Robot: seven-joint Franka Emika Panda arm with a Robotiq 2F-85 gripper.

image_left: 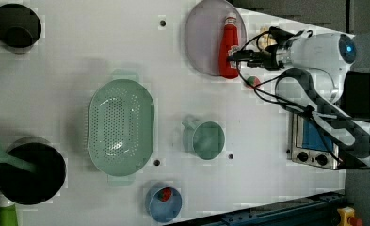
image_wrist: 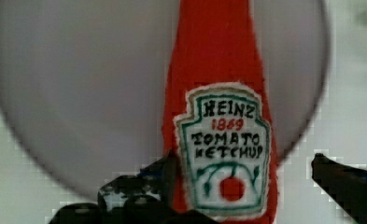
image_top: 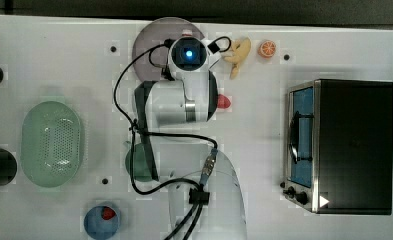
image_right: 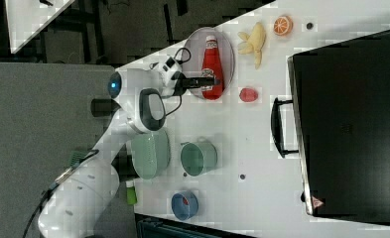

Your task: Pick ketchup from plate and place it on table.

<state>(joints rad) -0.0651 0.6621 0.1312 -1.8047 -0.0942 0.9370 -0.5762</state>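
The ketchup (image_left: 229, 47) is lying flat on the plate (image_left: 202, 40), cap toward the left view's top, base overhanging the plate rim near the table (image_left: 79, 61). In the wrist view the ketchup (image_wrist: 218, 116) is showing its label, with the plate (image_wrist: 78, 84) behind it.

The gripper (image_left: 233, 57) is pointing straight down at the left view's right, sitting over the lower body of the bottle. Jaws are standing spread: in the wrist view one dark finger (image_wrist: 167, 172) is lying just beside one edge of the label, the other finger (image_wrist: 344, 179) is standing apart on the opposite side. No pinch on the bottle visible.

In the right view the gripper (image_right: 205, 79) is crossing the ketchup (image_right: 212, 67) on the plate (image_right: 195, 44).

Nearby in the left view: a mint-green basket (image_left: 121, 127) at centre left, a green cup (image_left: 204, 139) to its right, a blue bowl (image_left: 163, 203) at the bottom.
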